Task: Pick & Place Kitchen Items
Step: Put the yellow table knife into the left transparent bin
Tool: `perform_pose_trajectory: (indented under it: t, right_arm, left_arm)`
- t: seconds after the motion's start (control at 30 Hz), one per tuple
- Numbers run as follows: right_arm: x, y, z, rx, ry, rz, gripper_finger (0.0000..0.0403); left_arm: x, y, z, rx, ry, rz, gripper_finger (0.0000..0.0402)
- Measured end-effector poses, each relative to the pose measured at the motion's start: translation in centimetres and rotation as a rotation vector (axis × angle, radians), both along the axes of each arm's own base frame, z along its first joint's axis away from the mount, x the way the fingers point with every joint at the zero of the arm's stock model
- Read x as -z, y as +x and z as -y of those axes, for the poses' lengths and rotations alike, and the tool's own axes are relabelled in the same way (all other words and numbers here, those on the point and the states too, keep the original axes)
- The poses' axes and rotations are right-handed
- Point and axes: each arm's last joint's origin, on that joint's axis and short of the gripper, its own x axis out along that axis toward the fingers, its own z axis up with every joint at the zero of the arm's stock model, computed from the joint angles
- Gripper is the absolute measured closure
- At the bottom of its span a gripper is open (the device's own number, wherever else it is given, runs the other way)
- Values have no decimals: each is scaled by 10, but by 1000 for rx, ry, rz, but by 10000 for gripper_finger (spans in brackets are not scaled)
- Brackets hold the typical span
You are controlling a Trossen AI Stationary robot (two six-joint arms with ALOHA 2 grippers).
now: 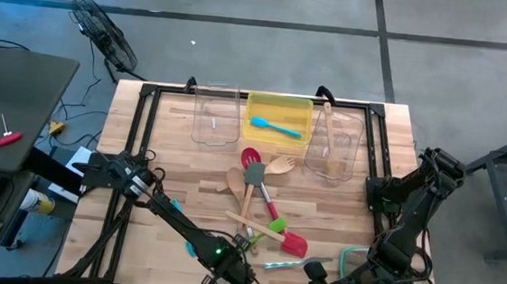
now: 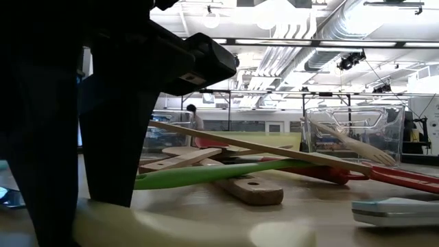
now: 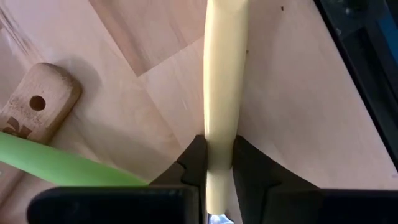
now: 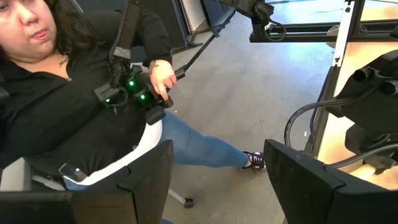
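Kitchen items lie scattered over the middle of the wooden surface (image 1: 170, 167), seen from overhead: one pale wooden spoon (image 1: 234, 182), one red spoon (image 1: 250, 156), one grey spatula (image 1: 252, 180), one wooden fork (image 1: 278, 167), one green-tipped utensil (image 1: 276, 224) and one red spatula (image 1: 293, 244), several crossing one another in a loose heap. Along the far edge stand three bins, left to right: one clear bin (image 1: 217, 115), one yellow bin (image 1: 278, 117) holding a single blue spatula (image 1: 275, 126), and a second clear bin (image 1: 335, 144) with one wooden utensil (image 1: 328, 121) leaning in it. At the near edge, the left end effector (image 3: 217, 163) is clenched on a pale cream handle (image 3: 224, 81), its two dark fingers pressed against either side; beside it lie a green handle (image 3: 56, 165) and a wooden handle with a hole (image 3: 34, 109). A teal-handled utensil (image 1: 285, 264) lies flat near the front. The right end effector (image 4: 217, 180) hangs off the surface's near right corner with its fingers spread wide, grasping nothing, facing a seated person (image 4: 68, 93)
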Motion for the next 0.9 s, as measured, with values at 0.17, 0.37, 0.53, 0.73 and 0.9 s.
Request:
perform_pose_trajectory:
  t: [0.17, 0.37, 0.53, 0.73, 0.9]
  right_arm:
    - [0, 0, 0, 0, 0, 0, 160]
    - [0, 0, 0, -2, -4, 3, 160]
    - [0, 0, 0, -2, -5, 4, 160]
    - [0, 0, 0, -2, -4, 4, 160]
    - [-1, 0, 0, -2, 4, 9, 160]
  left_arm:
    - [0, 0, 0, -24, 9, -7, 358]
    - [-4, 2, 8, -48, 18, -38, 358]
    - [-13, 3, 14, -48, 41, -49, 358]
    - [-18, 3, 16, -58, 48, -53, 358]
    - [-18, 2, 16, -74, 53, -51, 358]
